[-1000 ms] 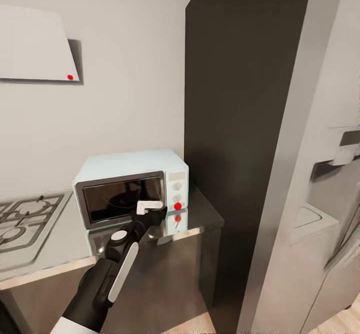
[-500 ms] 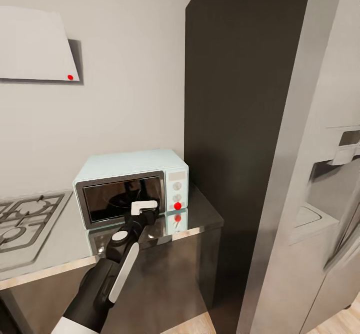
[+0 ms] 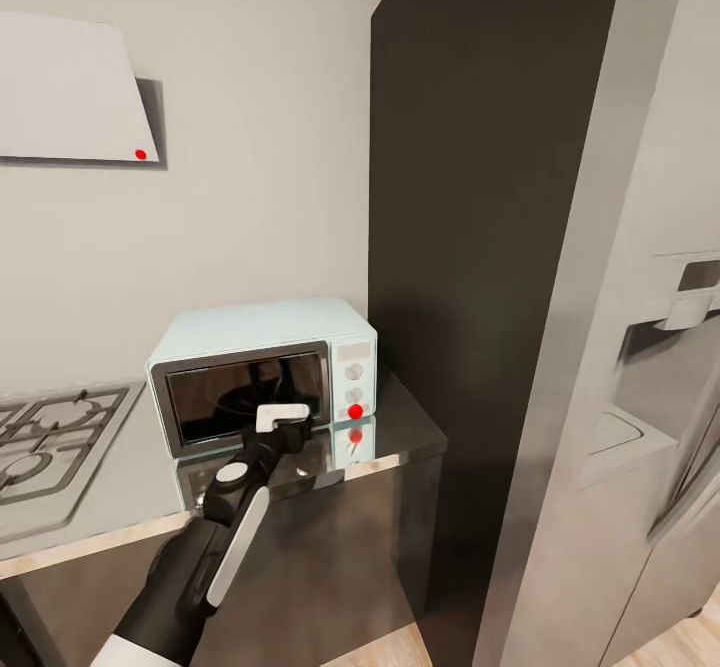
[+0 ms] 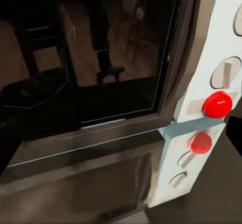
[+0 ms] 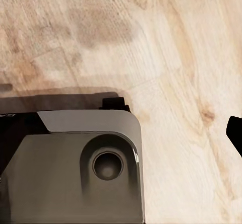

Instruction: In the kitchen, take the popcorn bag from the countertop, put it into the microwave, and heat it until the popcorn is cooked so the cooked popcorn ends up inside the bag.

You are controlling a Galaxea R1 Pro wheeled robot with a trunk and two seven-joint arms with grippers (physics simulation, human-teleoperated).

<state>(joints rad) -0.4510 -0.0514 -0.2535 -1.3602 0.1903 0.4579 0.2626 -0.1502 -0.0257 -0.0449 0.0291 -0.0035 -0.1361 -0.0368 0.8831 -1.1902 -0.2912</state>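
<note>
The mint-blue microwave stands on the glossy grey countertop with its dark glass door shut. A red light glows low on its right panel. My left gripper hovers just in front of the door's lower right corner, left of that light. In the left wrist view the door glass and the red light are very close; one dark fingertip shows at the picture's edge, so the jaws stand apart with nothing between them. The popcorn bag is out of view.
A grey gas hob lies left of the microwave. A tall dark panel and a steel fridge rise on the right. The right wrist view looks down at the wooden floor and the robot's grey base, with one dark fingertip at the edge.
My left gripper has slid a little to the left and back, away from the red light on the panel. The microwave door has stayed shut.
</note>
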